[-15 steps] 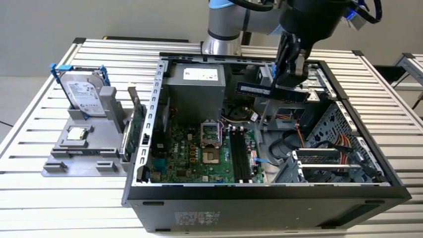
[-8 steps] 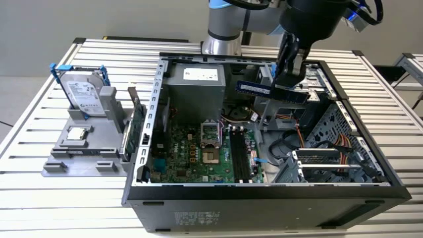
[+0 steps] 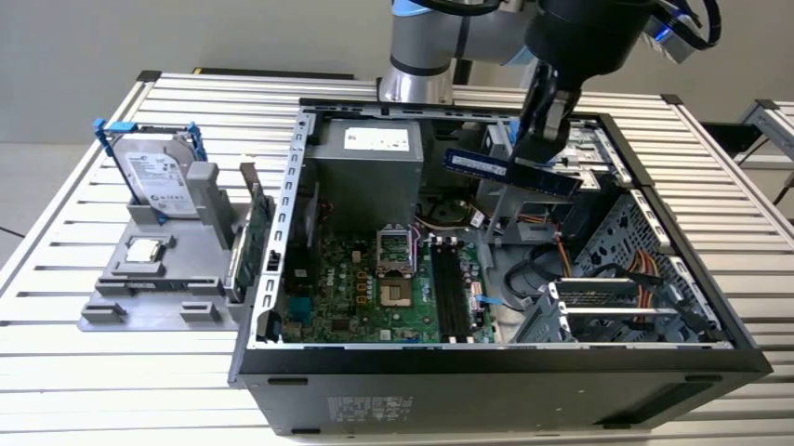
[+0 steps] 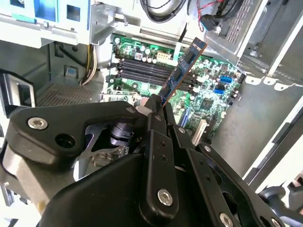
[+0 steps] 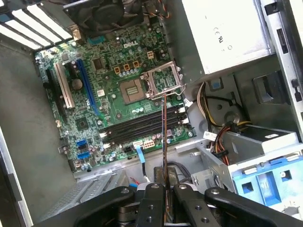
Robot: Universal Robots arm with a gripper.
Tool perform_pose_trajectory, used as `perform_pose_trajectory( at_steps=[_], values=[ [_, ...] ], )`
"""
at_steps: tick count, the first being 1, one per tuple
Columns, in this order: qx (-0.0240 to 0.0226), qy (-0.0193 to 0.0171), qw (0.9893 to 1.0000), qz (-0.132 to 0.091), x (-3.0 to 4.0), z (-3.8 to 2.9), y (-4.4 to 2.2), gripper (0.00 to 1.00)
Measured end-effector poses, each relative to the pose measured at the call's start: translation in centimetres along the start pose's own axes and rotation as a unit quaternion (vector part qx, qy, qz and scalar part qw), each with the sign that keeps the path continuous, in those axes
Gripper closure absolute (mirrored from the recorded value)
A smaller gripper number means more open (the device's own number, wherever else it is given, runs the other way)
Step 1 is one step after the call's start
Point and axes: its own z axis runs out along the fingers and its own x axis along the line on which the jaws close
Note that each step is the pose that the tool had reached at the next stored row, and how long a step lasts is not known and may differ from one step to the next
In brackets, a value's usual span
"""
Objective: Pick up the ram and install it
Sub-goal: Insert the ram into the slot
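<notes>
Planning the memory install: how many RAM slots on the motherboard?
4 slots, side by side next to the CPU socket, all seemingly empty; the ram partly covers them.

Plain grey wall (image 3: 186, 32) at back, even light, no hard shadows. Slatted metal table (image 3: 112, 372) in front; 2nd slatted table (image 3: 775, 130) at exterior view's right edge. Grey floor (image 3: 32, 177) at exterior view's left.

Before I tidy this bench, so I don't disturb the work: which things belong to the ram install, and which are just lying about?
In the job: the ram, held in the gripper above the open case; the memory slots on the motherboard.
Lying about: the drive with a blue frame and the small silver chip, both on the grey holder beside the case.
</notes>
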Motion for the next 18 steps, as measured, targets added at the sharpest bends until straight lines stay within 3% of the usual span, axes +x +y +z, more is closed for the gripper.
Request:
perform_pose_trajectory(
  at_steps=[9, 18],
  values=[
    [-0.0005, -0.0014, 0.9992, 0.04, 0.0, 0.0, 0.0, 1.0],
    [-0.001, -0.0028, 0.9968, 0.08, 0.0, 0.0, 0.0, 1.0]
  ],
)
